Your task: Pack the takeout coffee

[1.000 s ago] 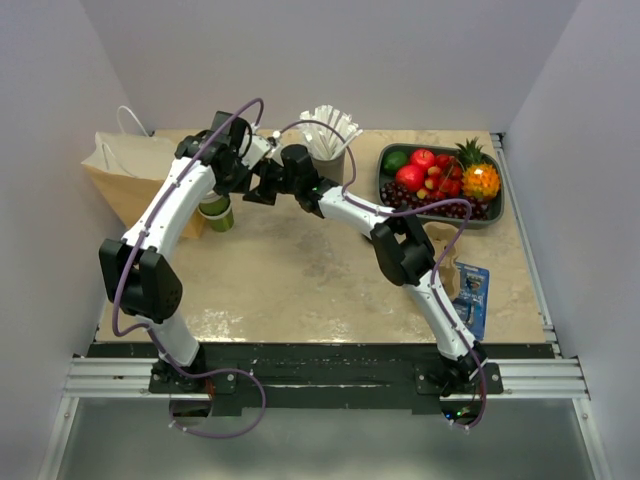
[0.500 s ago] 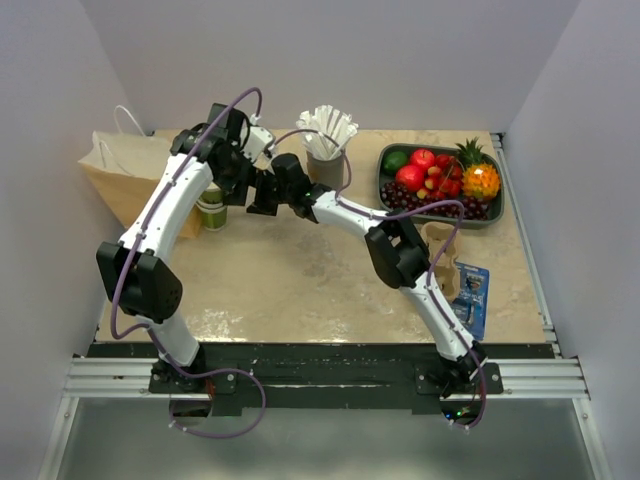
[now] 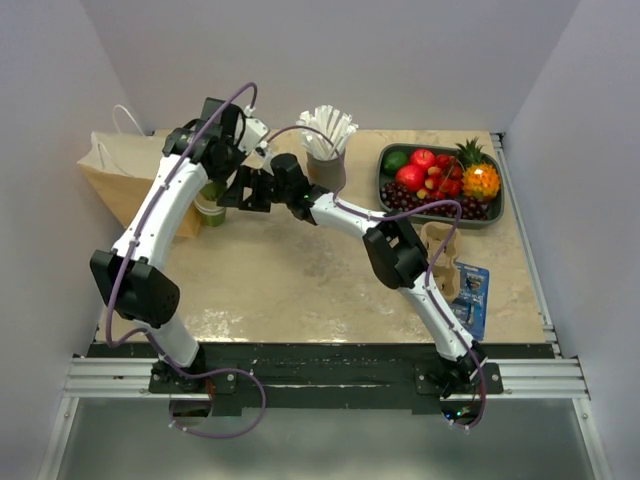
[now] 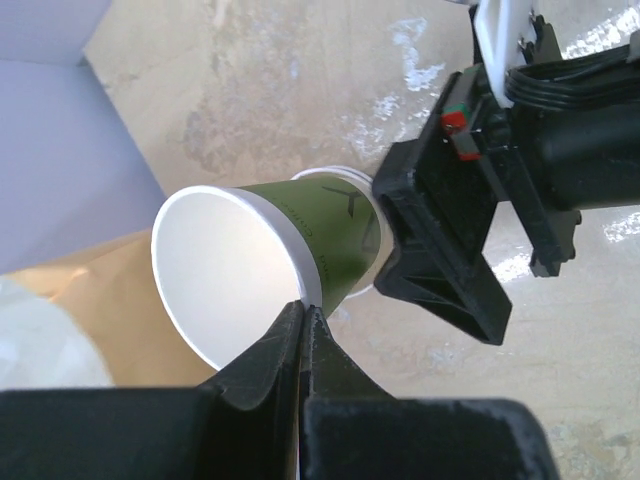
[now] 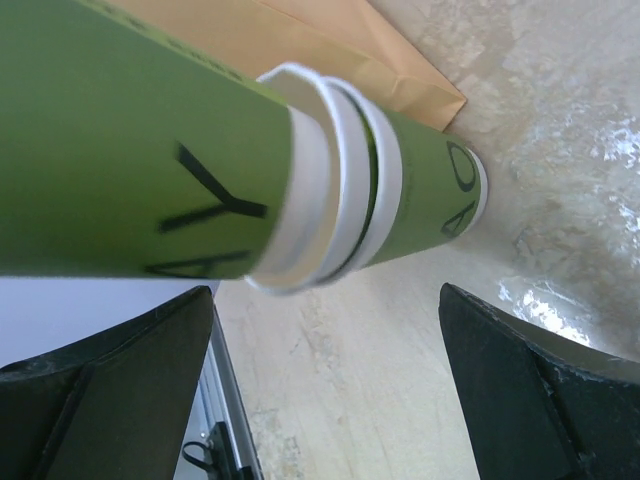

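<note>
Maybe the green cup [image 4: 340, 240] could slip and fall, because the left gripper [image 4: 302, 318] only pinches its thin rim and it hangs tipped. That gripper is shut tight on the rim. The right gripper [image 5: 325, 350] is wide open beside the cup, holding nothing. The cup is at ten o'clock over the worktop [image 3: 300, 270], the paper bag [image 3: 125, 170] at its nine o'clock.

Robot lab — bare white walls [image 3: 380, 60], aluminium mounting rail [image 3: 540, 378]
</note>
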